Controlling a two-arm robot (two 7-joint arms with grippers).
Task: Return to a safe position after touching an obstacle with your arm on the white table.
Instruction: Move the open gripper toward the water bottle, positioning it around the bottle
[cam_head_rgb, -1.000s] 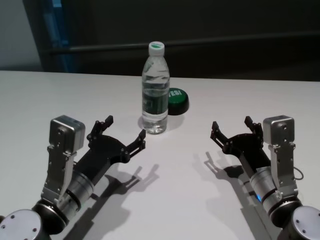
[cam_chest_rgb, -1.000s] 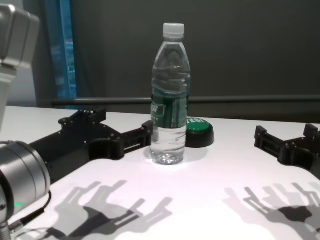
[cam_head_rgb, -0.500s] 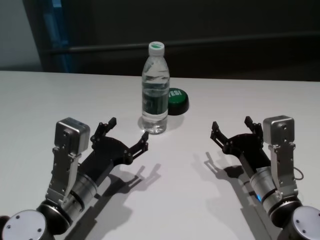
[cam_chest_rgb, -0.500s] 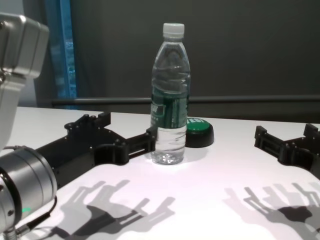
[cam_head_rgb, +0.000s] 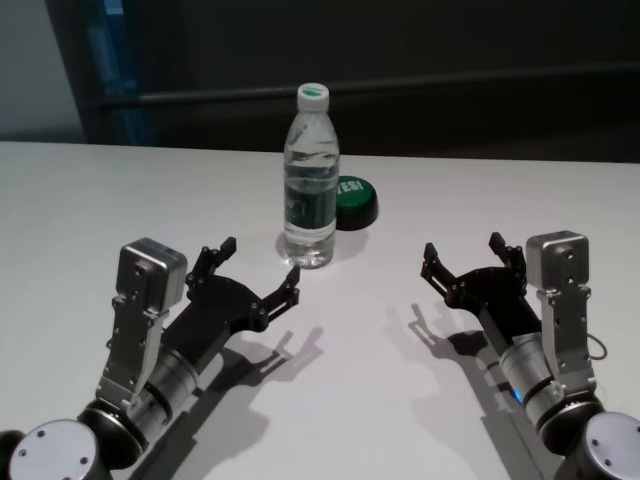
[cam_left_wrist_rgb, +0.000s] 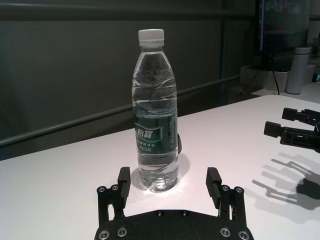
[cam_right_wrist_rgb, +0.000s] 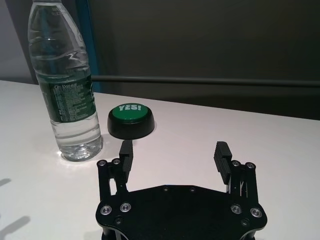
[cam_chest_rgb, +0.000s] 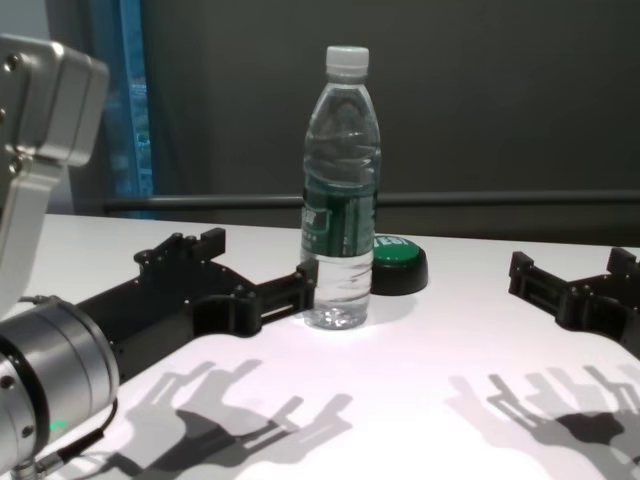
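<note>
Stands upright toward the middle of the white tabletop (cam_head_rgb: 110, 190), nearer the far edge than the near one: the obstacle (cam_head_rgb: 311, 180), a tall clear water bottle with a white cap and a dark green label band. Just behind it, on its right side and toward the far edge, a low black button (cam_head_rgb: 353, 203) with a green top.

Left hand (cam_head_rgb: 258, 272) low over the tabletop, spread wide and holding nothing, with the inner fingertip (cam_chest_rgb: 300, 284) just beside the bottle's base; contact or a hair's gap cannot be told. Right hand (cam_head_rgb: 473, 258) also spread wide and empty, well apart from the bottle, toward the right edge.

Likely risks, judged from this layout:
- Tipping or sliding the bottle if the left arm swings sideways rather than drawing straight back toward the near edge; tall, narrow and light, so easily toppled.
- A falling bottle striking the button behind it, or rolling toward the far edge.
- Snagging the label band with a fingertip if raised too close alongside.

Readable writing: "YES!" in white on the button's green top, clear in the right wrist view. White characters on the bottle's green band, "怡寶", legible in the left wrist view.
</note>
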